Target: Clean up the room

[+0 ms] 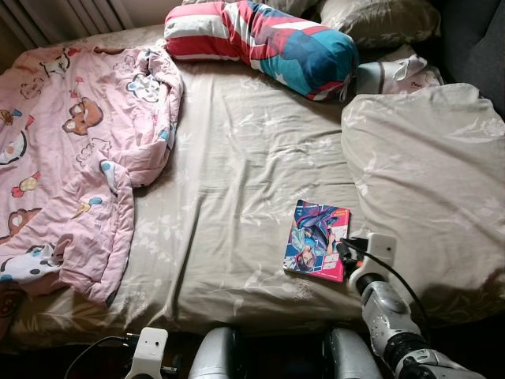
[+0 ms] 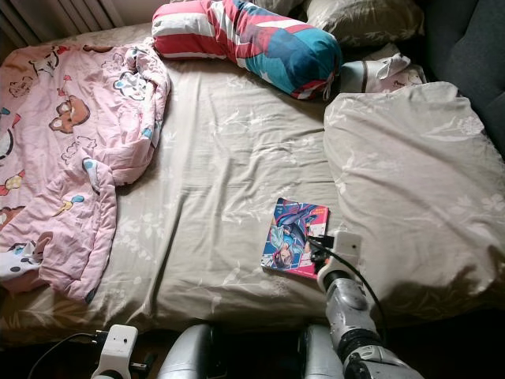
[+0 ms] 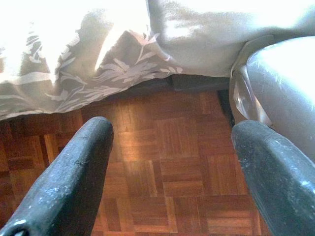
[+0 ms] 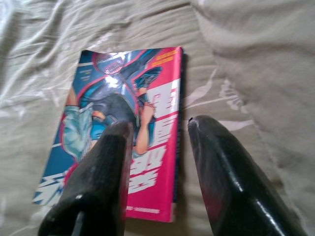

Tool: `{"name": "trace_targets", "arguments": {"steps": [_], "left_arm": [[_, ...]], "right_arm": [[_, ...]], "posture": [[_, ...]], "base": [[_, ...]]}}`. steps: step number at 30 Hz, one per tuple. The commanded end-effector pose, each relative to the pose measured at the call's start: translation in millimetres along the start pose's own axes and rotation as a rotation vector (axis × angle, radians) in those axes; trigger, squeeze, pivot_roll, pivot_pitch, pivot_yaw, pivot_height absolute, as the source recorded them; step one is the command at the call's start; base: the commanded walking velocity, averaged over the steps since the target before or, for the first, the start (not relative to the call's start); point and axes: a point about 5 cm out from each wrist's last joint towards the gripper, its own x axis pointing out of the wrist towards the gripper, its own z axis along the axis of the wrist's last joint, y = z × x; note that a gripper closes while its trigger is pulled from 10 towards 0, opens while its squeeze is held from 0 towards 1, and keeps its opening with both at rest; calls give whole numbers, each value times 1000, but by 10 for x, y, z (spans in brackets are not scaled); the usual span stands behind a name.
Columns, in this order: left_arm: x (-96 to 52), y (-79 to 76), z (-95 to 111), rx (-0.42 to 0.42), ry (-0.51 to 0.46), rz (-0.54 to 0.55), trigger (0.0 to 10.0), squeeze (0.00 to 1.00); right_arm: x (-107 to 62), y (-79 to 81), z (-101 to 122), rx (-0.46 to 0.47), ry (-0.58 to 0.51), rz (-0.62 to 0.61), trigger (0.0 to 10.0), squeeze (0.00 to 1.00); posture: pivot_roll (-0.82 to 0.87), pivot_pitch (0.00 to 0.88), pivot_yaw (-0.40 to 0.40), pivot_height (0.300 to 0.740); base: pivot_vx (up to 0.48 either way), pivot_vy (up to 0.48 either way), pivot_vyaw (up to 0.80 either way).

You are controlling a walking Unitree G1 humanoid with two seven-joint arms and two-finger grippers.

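One book lies on the bed, along with one pink cartoon-print blanket bunched toward nine o'clock, one long bolster in red, white and teal stripes at twelve o'clock, and one large beige duvet heaped at three o'clock; at least two pillows sit beyond the bolster. The right gripper reaches forward from the five o'clock corner of the head views, its silver forearm angled up over the bed's near edge, and hangs just above the book's spine-side edge with its two fingers a narrow gap apart, holding nothing. The left gripper hangs low beside the bed at seven o'clock, pointing down at the parquet floor, its fingers spread wide and empty. The book lies flat, cover up, on the beige floral sheet near the bed's front edge, just beside the duvet's fold. Its glossy cover shows a drawn figure in teal and blue against a bright pink band with white lettering.
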Motion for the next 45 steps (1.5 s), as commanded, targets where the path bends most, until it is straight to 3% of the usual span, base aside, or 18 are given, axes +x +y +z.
{"name": "trace_targets", "arguments": {"steps": [1, 3, 4, 6, 12, 18, 35, 45], "left_arm": [[-51, 21, -142, 12, 49, -4, 10000, 0], [-53, 19, -148, 12, 50, -5, 10000, 0], [-56, 17, -154, 13, 52, -6, 10000, 0], [-58, 19, -159, 13, 52, -7, 10000, 0], [-70, 30, -198, 12, 72, -4, 10000, 0], [-69, 27, -200, 12, 76, -6, 10000, 0], [-101, 73, -274, 13, 105, 3, 10000, 0], [-114, 90, -303, -2, 115, 8, 10000, 0]], "right_arm": [[-63, 49, -201, -25, 67, 28, 10000, 0], [-84, 87, -266, -67, 92, 58, 10000, 0], [-115, 130, -347, -132, 119, 89, 10000, 0], [-130, 145, -382, -155, 127, 95, 10000, 0], [-111, 181, -303, -109, 55, 69, 10000, 0], [-115, 188, -313, -132, 60, 74, 10000, 0], [-90, 341, -277, -139, 42, 157, 10000, 0], [-70, 385, -93, -144, -103, 156, 10000, 0]], "posture": [[-20, 258, 151, 657], [-19, 259, 152, 657], [-18, 260, 152, 657], [-16, 262, 153, 657], [-19, 261, 153, 638], [-16, 257, 152, 599], [-8, 262, 156, 599], [-8, 266, 157, 599]], "base": [[0, 0, 0], [0, 0, 0], [0, 0, 0], [0, 0, 0], [0, 0, 0], [0, 0, 0], [0, 0, 0], [0, 0, 0]]}}
